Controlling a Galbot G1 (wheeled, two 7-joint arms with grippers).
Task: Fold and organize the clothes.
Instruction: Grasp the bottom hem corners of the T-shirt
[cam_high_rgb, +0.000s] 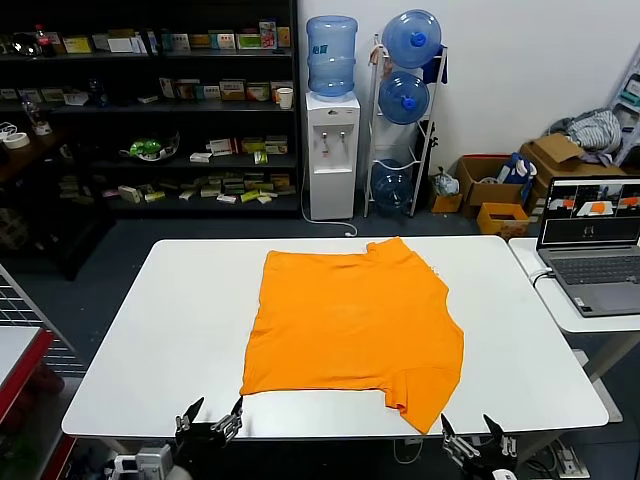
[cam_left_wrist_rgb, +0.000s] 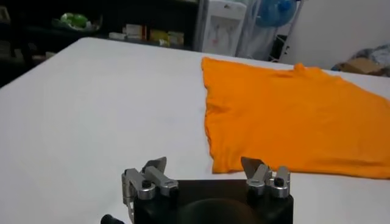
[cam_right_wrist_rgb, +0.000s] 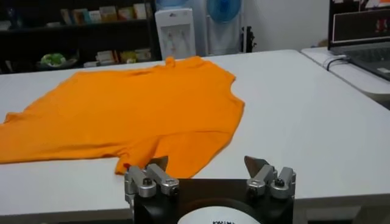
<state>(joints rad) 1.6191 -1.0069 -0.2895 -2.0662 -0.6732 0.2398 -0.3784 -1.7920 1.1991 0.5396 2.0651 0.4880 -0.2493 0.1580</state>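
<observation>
White desk (cam_high_rgb: 180, 330) fills most of what I see, with dark shelves (cam_high_rgb: 150, 110) of boxes behind it and a water dispenser (cam_high_rgb: 331, 120) standing against the back wall. On my screen the orange T-shirt (cam_high_rgb: 350, 325) lies spread flat near the middle of the desk, collar toward the right, one sleeve hanging close to the near edge. Beside the shirt, on a smaller side table, an open laptop (cam_high_rgb: 590, 245) sits well apart from the cloth. Cardboard boxes (cam_high_rgb: 495, 195) crowd the floor past the desk's far corner. Nothing lies on the shirt or between it and my arms. My left gripper (cam_high_rgb: 210, 420) hovers at the near edge just beside the shirt's hem corner, jaws spread wide and empty. My right gripper (cam_high_rgb: 478, 440) hangs at the same edge beyond the sleeve, likewise wide open, touching nothing.
</observation>
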